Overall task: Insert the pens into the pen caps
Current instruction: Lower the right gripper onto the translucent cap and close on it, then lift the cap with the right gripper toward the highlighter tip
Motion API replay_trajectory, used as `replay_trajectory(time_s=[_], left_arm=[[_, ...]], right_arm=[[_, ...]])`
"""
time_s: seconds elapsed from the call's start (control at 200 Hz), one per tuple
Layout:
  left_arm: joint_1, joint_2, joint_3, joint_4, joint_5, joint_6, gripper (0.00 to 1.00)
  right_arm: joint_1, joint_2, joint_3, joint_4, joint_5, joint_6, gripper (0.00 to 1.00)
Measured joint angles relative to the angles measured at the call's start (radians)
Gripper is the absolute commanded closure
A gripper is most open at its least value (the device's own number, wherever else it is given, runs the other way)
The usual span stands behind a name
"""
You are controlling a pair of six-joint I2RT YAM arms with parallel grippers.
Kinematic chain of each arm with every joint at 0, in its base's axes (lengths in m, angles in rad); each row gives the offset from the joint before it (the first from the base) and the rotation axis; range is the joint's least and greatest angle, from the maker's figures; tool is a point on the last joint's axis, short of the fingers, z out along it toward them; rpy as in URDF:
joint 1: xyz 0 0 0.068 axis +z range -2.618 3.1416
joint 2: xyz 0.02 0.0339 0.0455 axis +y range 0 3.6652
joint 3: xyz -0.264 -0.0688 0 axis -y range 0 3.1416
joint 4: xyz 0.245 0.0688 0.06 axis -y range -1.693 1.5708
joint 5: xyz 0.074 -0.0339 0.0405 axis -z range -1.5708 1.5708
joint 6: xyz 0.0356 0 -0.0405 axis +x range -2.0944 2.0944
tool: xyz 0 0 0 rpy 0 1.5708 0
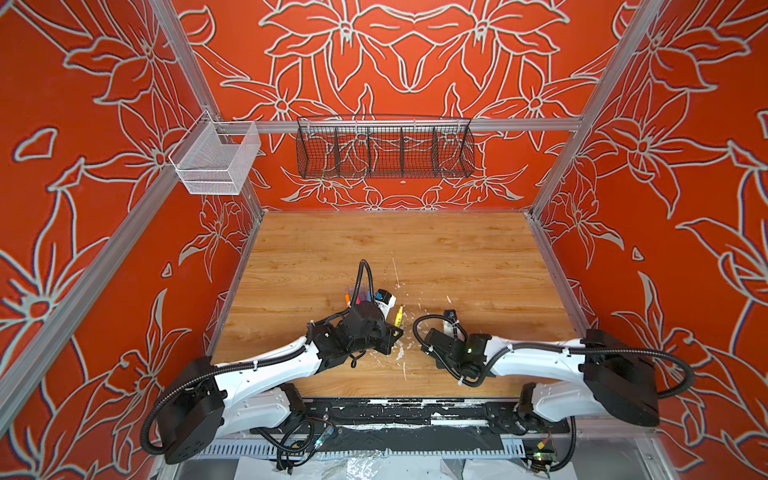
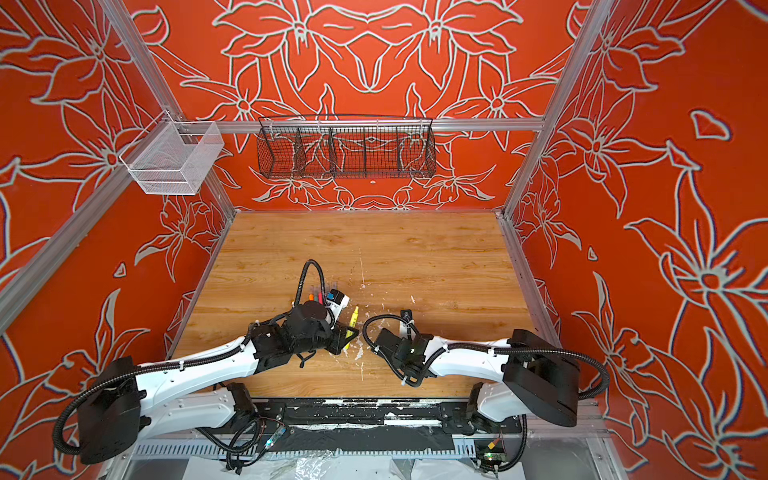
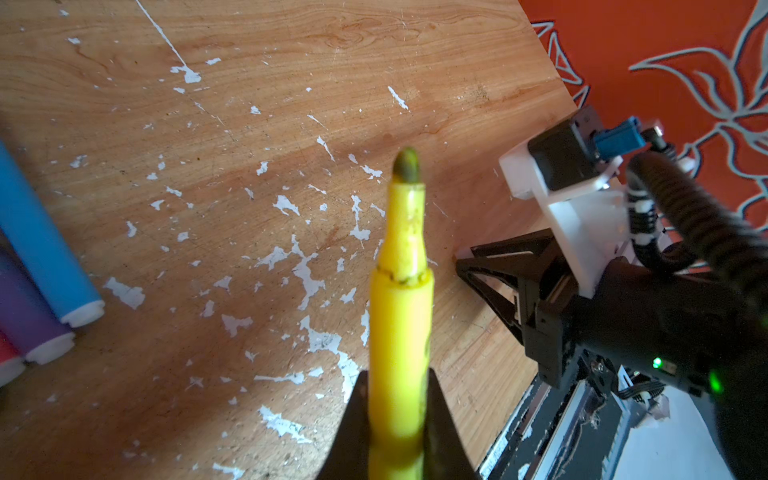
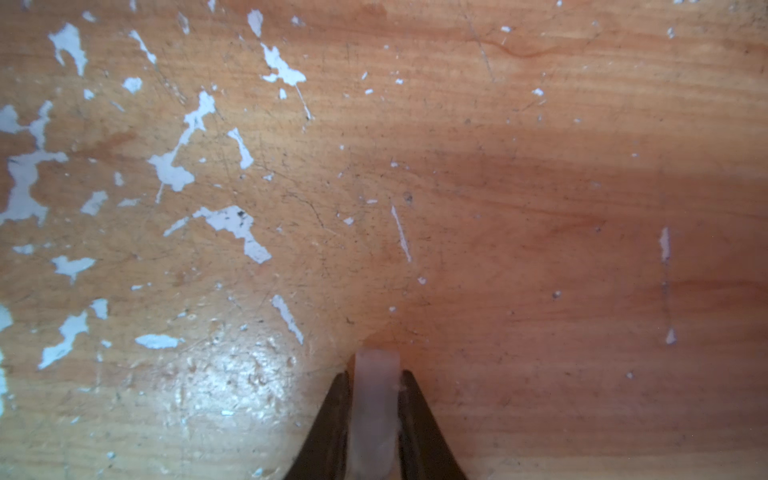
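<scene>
Left gripper [image 3: 397, 376]: clamped on the yellow pen [image 3: 401, 311], one finger on each side of the barrel.
Yellow pen: felt tip bare and dark-stained, sticking out past the fingers over the table [image 1: 457, 257]; in both top views it sits near the table's middle front, left of the right gripper.
Right gripper [image 4: 375, 376]: fingers pressed on both sides of a clear pen cap [image 4: 376, 361]; the cap end pokes just past the tips, low over the wood, can't tell if it touches.
Other pens [image 1: 358, 297]: side by side on the table just behind the left wrist; blue pen [image 3: 37, 232] and purple pen [image 3: 29, 316] touching, white plugs showing.
White mesh basket [image 1: 216, 162]: hung on the left rail corner, only mesh visible.
Black wire basket [image 1: 384, 151]: hung on the back rail, dividers make compartments, wall pattern shows through each.
Table: wood, white paint flecks.
</scene>
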Motion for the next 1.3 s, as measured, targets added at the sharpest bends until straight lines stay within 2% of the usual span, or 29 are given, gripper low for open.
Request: replay_trajectory(time_s=[0.11,0.48,0.746,0.931,1.111,1.206,1.296], left_arm=[[0.0,-0.003,0.0,0.0,0.0,0.0,1.0],[0.0,-0.021,0.0,0.0,0.028,0.0,1.0],[0.0,-0.034,-0.01,0.01,0.08,0.0,1.0],[0.0,-0.034,-0.03,0.029,0.107,-0.003,1.0],[-0.001,-0.034,-0.034,0.072,0.134,-0.024,1.0],[-0.003,-0.033,-0.034,0.101,0.142,-0.036,1.0],[-0.004,-0.03,-0.034,0.126,0.148,-0.049,1.0]], right_arm=[[0.0,-0.004,-0.012,0.016,0.006,0.004,0.83],[0.0,-0.063,-0.055,0.049,0.009,0.003,0.83],[0.0,-0.274,-0.037,-0.039,0.029,-0.033,0.87],[0.0,-0.414,0.024,-0.021,0.052,-0.087,0.93],[0.0,-0.512,0.035,0.088,0.06,-0.136,0.95],[0.0,-0.541,0.014,0.223,0.047,-0.165,1.0],[0.0,-0.552,-0.019,0.348,0.031,-0.179,1.0]])
